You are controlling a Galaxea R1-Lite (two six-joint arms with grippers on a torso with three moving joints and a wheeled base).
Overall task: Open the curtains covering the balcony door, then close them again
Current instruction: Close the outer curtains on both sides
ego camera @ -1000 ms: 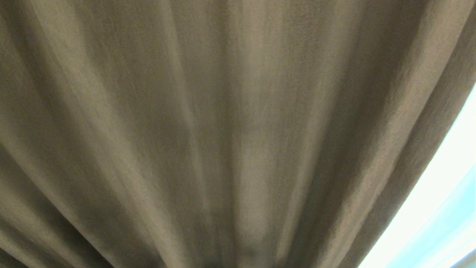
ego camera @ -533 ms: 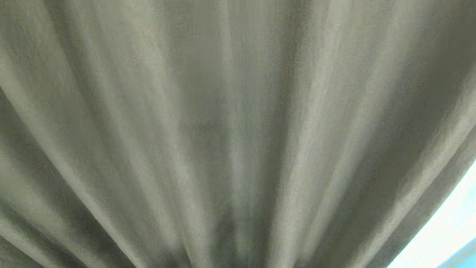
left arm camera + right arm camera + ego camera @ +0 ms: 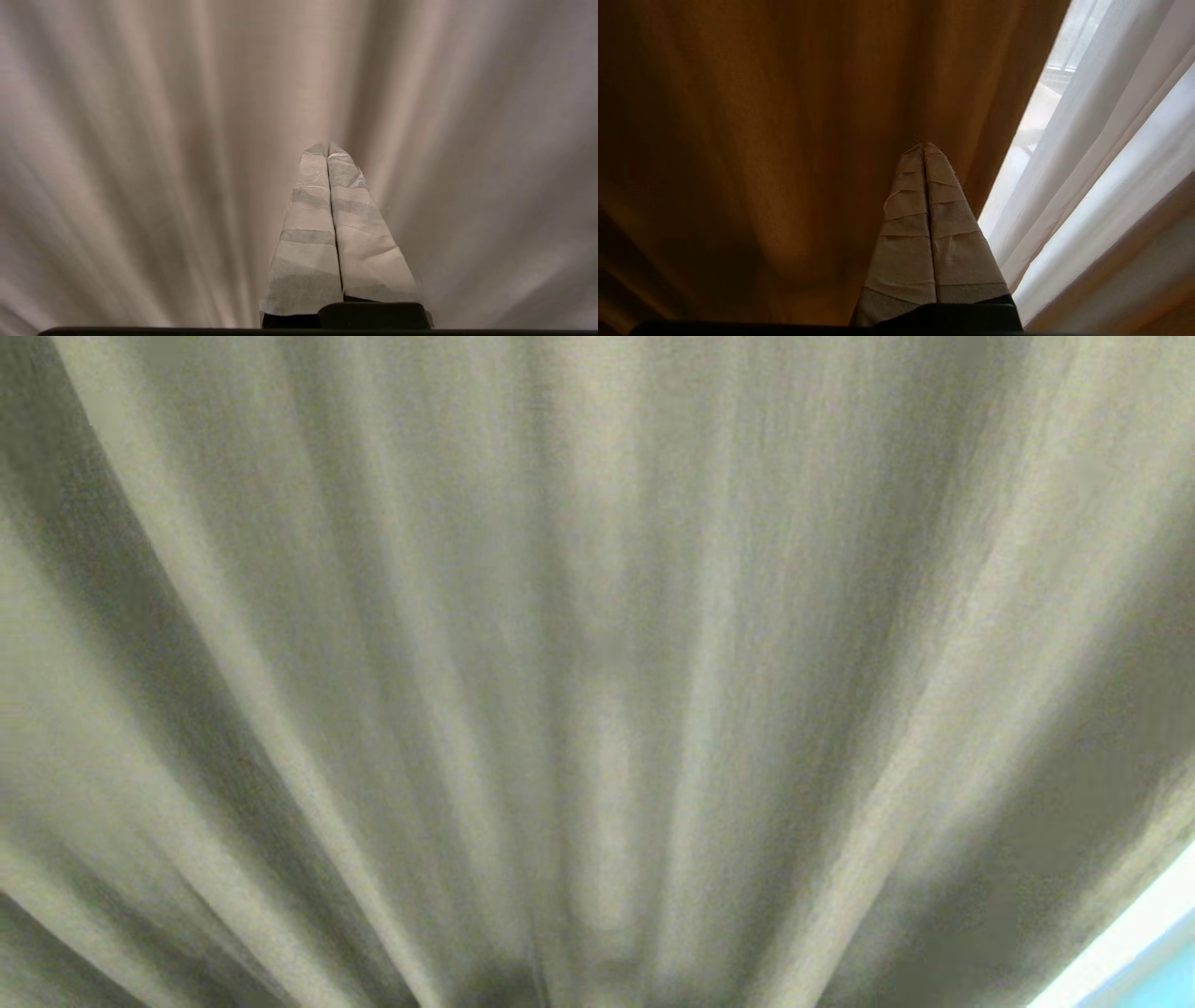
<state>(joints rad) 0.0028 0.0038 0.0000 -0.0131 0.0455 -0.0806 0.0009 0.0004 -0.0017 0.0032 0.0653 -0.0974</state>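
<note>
curtains: opaque cream-beige woven curtain (image 3: pixel 597 644), folds vertical, fills view ahead | its free edge beside sheer white curtain (image 3: pixel 1092 154) | right gripper (image 3: pixel 924 148) nearer that edge, pinched closed, empty | left gripper (image 3: pixel 326 148) facing mid-panel, closed, empty

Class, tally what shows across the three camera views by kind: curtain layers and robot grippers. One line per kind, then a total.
Opaque beige curtain layer: 1
Sheer white curtain layer: 1
Grippers, both shut with nothing held: 2, the left gripper and the right gripper
Total: 4
</note>
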